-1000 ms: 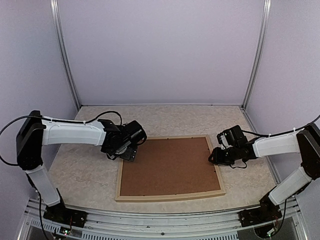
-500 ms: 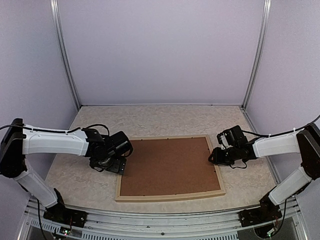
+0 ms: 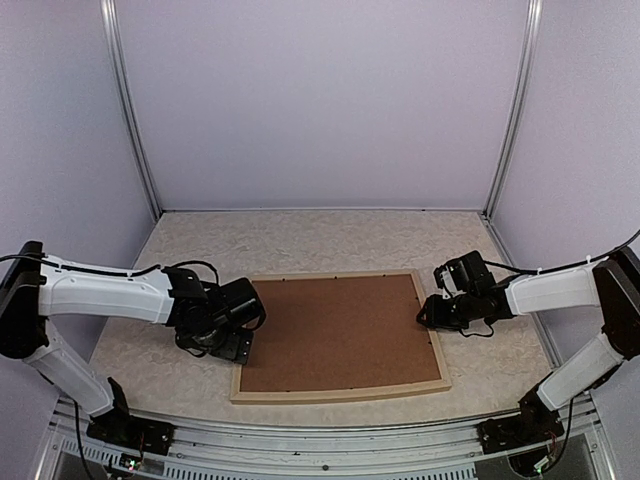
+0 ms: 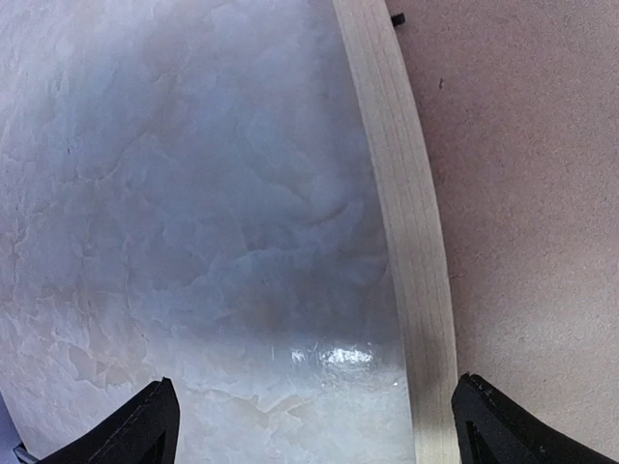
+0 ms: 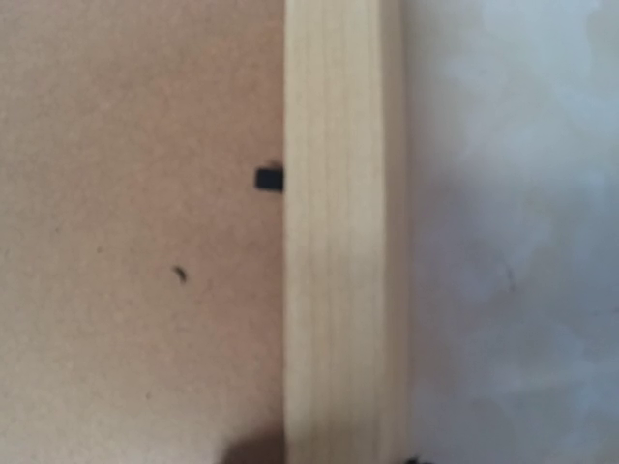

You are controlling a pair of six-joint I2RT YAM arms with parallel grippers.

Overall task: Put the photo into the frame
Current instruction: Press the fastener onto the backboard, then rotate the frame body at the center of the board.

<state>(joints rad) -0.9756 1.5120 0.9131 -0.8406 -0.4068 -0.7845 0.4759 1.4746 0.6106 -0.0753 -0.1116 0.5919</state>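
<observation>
On table (image 3: 300, 240), left gripper (image 3: 233, 347) wide open, empty, over frame (image 3: 340, 392) rail; right gripper (image 3: 428, 312) opening untellable; could shove frame askew if closing off-centre.

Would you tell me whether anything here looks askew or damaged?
Nothing looks damaged. The frame lies slightly askew, its near rail slanting in the top view; only the brown backing board shows inside it, no photo visible.

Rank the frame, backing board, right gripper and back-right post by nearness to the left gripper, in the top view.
1. frame: its left rail, right beside the left gripper.
2. backing board: just inside that rail.
3. right gripper: at the frame's right rail.
4. back-right post: far corner.
</observation>
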